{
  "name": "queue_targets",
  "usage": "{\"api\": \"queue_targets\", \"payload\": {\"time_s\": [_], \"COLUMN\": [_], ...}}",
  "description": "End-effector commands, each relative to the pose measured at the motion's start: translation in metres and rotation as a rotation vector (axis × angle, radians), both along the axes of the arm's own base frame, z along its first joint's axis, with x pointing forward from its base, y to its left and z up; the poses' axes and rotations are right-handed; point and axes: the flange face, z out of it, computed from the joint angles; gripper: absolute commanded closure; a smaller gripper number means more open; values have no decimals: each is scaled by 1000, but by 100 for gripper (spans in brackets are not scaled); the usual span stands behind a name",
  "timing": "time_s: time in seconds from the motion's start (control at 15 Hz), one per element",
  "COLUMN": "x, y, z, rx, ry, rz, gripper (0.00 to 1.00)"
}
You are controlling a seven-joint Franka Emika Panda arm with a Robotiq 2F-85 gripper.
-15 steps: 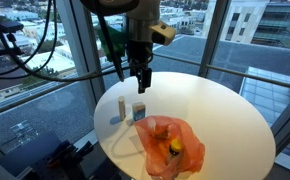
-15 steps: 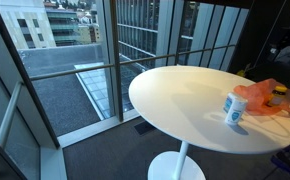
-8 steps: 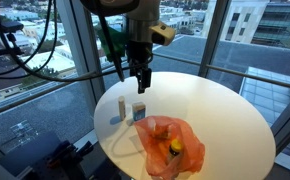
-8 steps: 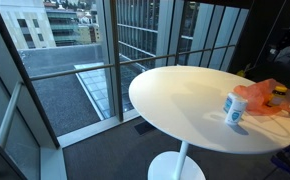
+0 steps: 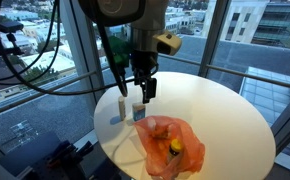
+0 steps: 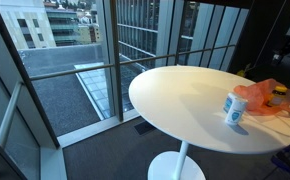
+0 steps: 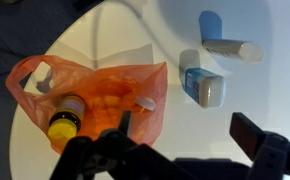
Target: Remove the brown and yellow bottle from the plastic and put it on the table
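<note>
Showing an orange plastic bag (image 7: 105, 95) lying crumpled on a round white table (image 5: 225, 110), holding a brown bottle with a yellow cap (image 7: 65, 118) among smaller items too blurred to name. Standing just beside the bag: a blue-and-white box (image 7: 200, 85) and a white container (image 7: 230, 47). Hovering above these two, pointing downward, fingers spread wide and gripping nothing: the gripper (image 5: 145, 92).

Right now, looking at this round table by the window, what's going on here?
A robot arm's gripper hovers open above the white table, holding nothing. An orange plastic bag lies on the table with a brown bottle with a yellow cap inside it, not yet taken out. A small blue and white container and a white tube stand on the table beside the bag.
</note>
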Motion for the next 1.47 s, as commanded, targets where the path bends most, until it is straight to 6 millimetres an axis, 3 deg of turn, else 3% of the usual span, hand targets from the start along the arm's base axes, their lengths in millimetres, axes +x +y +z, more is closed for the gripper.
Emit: {"api": "queue_targets", "payload": {"time_s": [0.0, 0.67, 1.4], "x": [-2, -1, -8], "y": [-19, -60, -92], "z": [-15, -70, -112], "rx": [-40, -99, -91], "ry": [0, 20, 64], "rz": [-15, -65, -96], "gripper": [0, 0, 0]}}
